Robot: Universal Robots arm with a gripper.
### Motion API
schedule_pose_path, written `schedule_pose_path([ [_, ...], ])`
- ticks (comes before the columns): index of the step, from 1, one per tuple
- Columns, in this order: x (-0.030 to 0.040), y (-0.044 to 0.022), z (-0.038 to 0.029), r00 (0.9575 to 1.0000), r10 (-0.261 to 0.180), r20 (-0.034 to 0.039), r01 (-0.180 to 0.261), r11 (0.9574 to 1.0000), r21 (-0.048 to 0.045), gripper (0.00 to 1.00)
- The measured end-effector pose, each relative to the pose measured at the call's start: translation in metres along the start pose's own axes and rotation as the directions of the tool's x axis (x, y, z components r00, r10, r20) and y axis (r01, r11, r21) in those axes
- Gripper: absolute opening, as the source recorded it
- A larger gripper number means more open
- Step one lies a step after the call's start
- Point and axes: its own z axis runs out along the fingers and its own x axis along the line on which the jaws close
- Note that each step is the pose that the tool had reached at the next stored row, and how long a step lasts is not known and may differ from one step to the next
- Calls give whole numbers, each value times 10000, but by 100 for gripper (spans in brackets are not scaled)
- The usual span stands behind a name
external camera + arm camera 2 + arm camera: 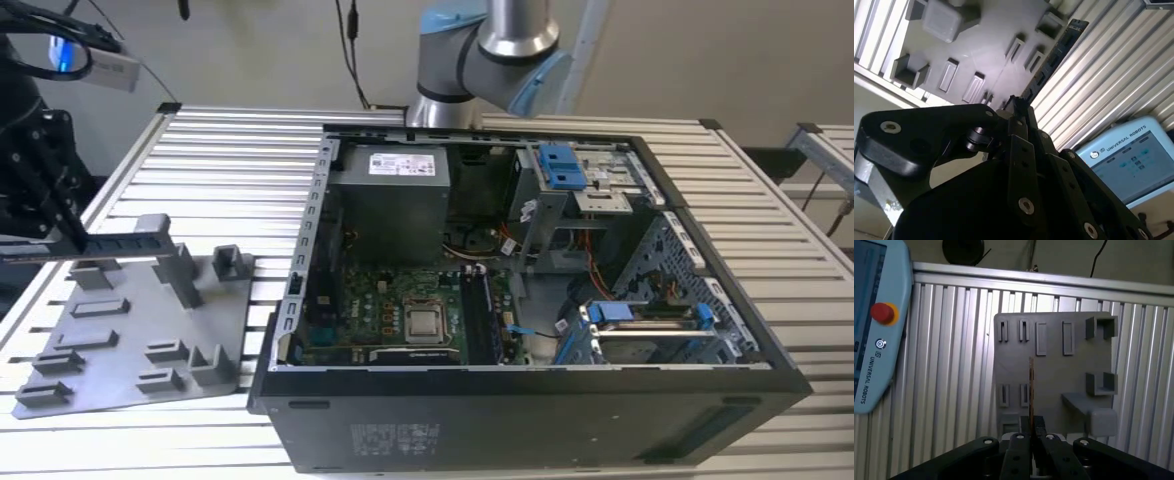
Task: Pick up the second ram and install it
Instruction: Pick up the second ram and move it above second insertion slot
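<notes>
In the exterior view, the black end effector (54, 232) sits at the exterior view's left, clenched on the second ram (123, 243). The dark strip lies level over the grey holder plate (127, 350), near its upright posts. Whether it touches them I cannot tell. The open computer case (534, 425) stands on the ribbed counter (227, 150) towards the exterior view's right, well apart from the ram, with its motherboard (400, 300) exposed.

In the second wrist view, the end effector (1016, 102) grips near the middle of the second ram (1054, 55), which reaches out across the holder plate (979, 45). A teach pendant (1129, 160) lies on the counter (1114, 75).

In the first wrist view, the second ram (1031, 385) shows edge-on between the end effector's (1031, 426) closed fingers, in front of the holder plate (1054, 370).
</notes>
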Motion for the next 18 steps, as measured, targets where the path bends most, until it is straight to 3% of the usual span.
schedule_pose_path([
  [13, 29, -397, -15, 10000, 3, 13, -3, 9998, -214, 15],
  [18, 32, -438, -70, 10000, 6, 24, -5, 9993, -369, 15],
])
